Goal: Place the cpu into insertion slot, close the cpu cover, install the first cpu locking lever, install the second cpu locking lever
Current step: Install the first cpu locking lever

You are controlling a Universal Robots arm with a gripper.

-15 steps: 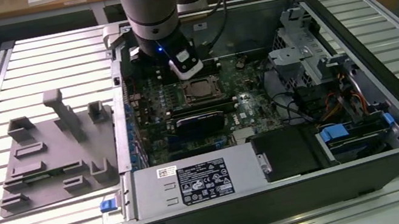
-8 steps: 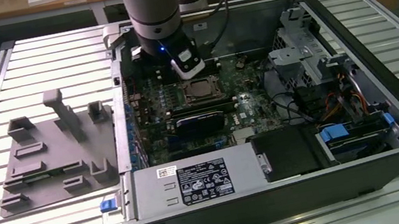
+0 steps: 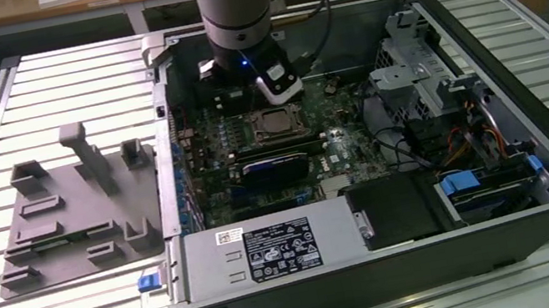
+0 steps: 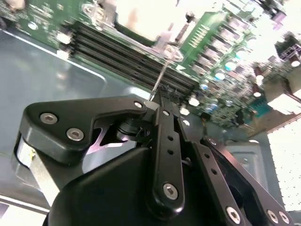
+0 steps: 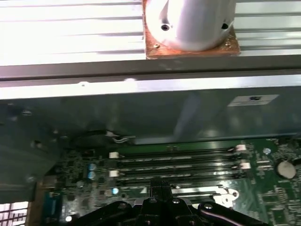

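our pincer (image 4: 161, 101), tips pressed together, meets the thin locking lever (image 4: 162, 74) beside the insertion slot (image 3: 258, 130), where the cpu (image 3: 276, 125) sits; closed tips probably push better.

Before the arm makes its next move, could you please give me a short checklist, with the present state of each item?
1. cpu seated in insertion slot: ok, in the exterior view.
2. cpu cover lying flat: cannot tell.
3. End effector shut: ok, in both wrist views.
4. Thin locking lever runs to its tip; actually gripped: cannot tell.
5. Lever hooked down: no.
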